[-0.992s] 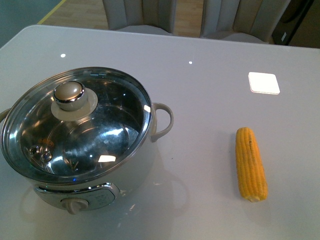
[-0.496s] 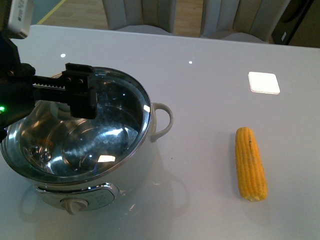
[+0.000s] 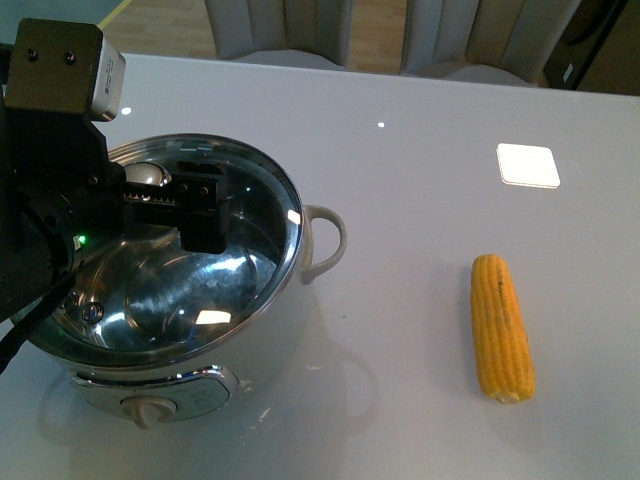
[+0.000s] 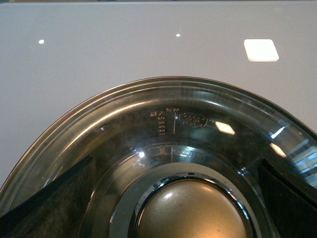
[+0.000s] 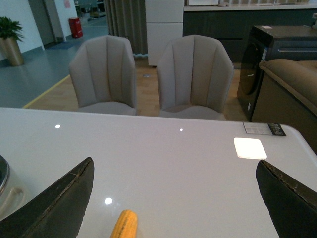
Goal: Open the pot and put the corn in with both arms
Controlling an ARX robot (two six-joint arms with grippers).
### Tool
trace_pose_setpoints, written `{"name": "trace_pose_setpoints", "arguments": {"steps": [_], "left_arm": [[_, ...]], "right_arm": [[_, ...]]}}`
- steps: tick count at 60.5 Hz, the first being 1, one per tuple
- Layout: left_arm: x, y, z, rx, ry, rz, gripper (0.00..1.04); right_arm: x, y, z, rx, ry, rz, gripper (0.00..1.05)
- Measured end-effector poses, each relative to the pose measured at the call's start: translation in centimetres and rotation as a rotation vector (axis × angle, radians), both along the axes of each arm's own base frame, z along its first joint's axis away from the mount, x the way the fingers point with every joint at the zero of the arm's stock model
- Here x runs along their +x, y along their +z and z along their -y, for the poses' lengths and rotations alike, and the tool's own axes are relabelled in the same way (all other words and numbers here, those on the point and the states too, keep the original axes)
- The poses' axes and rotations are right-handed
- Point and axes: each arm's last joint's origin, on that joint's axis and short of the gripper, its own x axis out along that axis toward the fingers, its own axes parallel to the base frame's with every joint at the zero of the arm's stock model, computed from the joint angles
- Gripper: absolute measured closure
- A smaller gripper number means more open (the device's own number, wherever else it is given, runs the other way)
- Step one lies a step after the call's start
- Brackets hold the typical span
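Observation:
The pot [image 3: 262, 335] stands at the table's front left with its glass lid [image 3: 240, 265] on. My left gripper [image 3: 145, 200] is open over the lid, its jaws either side of the lid's knob [image 3: 147, 173]. In the left wrist view the knob [image 4: 193, 213] sits between the black fingers [image 4: 54, 198], which stand apart from it, with the gripper [image 4: 176, 168] centred just above it. The corn [image 3: 502, 327] lies on the table at the right. My right gripper [image 5: 173, 166] is open and empty above the table, with the corn's tip [image 5: 125, 224] below it.
A white square light reflection lies on the table behind the corn. Two grey chairs [image 3: 280, 25] stand past the far edge. The pot's side handle [image 3: 325, 240] sticks out toward the corn. The right arm does not show in the front view.
My left arm came into view over the pot and moved in and down. Its open jaws now straddle the lid's knob. The corn and pot have not moved.

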Motion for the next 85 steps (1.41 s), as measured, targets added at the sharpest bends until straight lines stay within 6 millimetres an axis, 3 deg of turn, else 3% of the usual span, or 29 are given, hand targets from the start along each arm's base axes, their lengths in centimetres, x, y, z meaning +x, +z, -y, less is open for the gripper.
{"name": "trace_pose_setpoints", "arguments": {"steps": [8, 30, 50, 63, 85], "left_arm": [[0.0, -0.3, 0.1, -0.006, 0.009, 0.006, 0.09], [0.0, -0.4, 0.5, -0.030, 0.036, 0.013, 0.62], [0.1, 0.0, 0.6, -0.017, 0.054, 0.014, 0.62], [0.0, 1.2, 0.6, -0.010, 0.054, 0.004, 0.62], [1.1, 7.0, -0.9, -0.049, 0.096, 0.108, 0.62]], "right_arm": [[0.0, 0.0, 0.0, 0.000, 0.000, 0.000, 0.09], [0.0, 0.0, 0.0, 0.000, 0.000, 0.000, 0.09], [0.0, 0.0, 0.0, 0.000, 0.000, 0.000, 0.09], [0.0, 0.0, 0.0, 0.000, 0.000, 0.000, 0.09], [0.0, 0.0, 0.0, 0.000, 0.000, 0.000, 0.09]]}}
